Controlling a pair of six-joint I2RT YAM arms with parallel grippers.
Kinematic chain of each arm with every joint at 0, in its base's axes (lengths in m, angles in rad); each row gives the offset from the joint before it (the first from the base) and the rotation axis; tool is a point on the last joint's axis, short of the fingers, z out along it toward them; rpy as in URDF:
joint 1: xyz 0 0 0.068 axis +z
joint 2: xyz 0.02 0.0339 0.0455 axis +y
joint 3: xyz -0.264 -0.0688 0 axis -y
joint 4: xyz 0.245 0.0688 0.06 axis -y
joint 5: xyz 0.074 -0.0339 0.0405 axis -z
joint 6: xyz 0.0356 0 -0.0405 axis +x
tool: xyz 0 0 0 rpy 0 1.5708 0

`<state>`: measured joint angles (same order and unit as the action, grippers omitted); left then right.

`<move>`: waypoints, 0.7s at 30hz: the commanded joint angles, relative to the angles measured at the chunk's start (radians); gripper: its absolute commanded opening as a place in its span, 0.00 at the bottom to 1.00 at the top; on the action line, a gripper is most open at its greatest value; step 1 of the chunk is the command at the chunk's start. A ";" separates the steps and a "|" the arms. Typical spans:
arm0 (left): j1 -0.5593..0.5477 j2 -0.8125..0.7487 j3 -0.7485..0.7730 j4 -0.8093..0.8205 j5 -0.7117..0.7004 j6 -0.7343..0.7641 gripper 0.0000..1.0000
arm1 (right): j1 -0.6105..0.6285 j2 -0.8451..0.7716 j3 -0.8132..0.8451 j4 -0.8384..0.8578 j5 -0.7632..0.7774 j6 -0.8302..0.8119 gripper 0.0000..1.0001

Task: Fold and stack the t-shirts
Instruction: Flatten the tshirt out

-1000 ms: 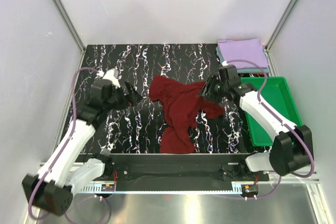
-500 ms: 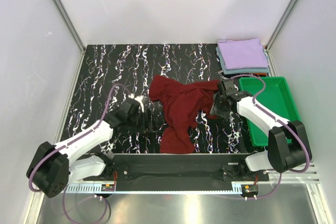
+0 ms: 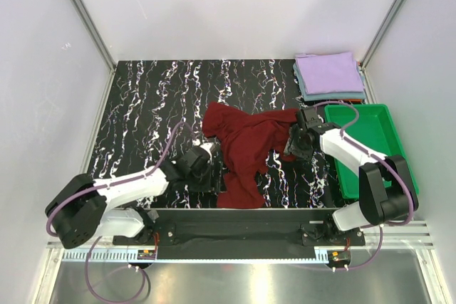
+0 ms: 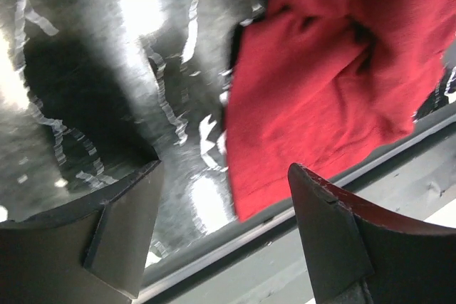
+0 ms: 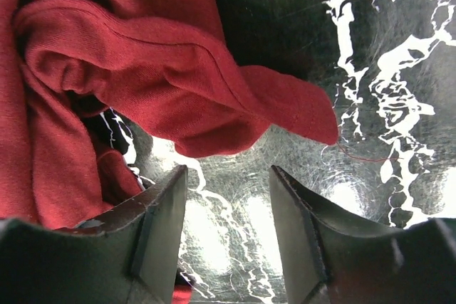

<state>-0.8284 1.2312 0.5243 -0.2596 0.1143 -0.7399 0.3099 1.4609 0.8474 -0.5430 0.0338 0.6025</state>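
From above, your black marbled table (image 3: pixel 142 97) holds the crumpled maroon t-shirt (image 3: pixel 246 147) at centre and a folded lavender t-shirt (image 3: pixel 328 71) at upper right. In the left wrist view, your left gripper (image 4: pixel 224 226) gapes wide at the maroon hem. In the right wrist view, your right gripper (image 5: pixel 228 222) stands parted just below a loose maroon flap.

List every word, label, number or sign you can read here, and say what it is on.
None can be read in any view.
The maroon t-shirt, the folded lavender tee and the green tray show no print or label.
Small circuit boards at the near edge: any marking is too small to read.
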 commanded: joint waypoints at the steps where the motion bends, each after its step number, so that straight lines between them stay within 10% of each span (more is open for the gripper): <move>1: -0.032 0.043 0.013 0.069 -0.064 -0.045 0.75 | -0.006 -0.030 0.053 0.006 0.026 -0.020 0.57; 7: -0.072 0.143 0.028 0.117 -0.068 -0.053 0.60 | -0.008 -0.177 0.179 -0.176 0.164 -0.020 0.67; 13: -0.072 0.090 0.068 0.044 -0.097 -0.027 0.03 | -0.022 -0.263 0.317 -0.285 0.239 -0.055 0.74; 21: 0.112 -0.267 0.201 -0.217 -0.150 0.057 0.00 | -0.026 -0.261 0.407 -0.316 0.175 -0.092 0.72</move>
<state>-0.8009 1.0863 0.6506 -0.3889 0.0040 -0.7349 0.2867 1.2022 1.2362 -0.8383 0.2253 0.5488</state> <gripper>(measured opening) 0.009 0.729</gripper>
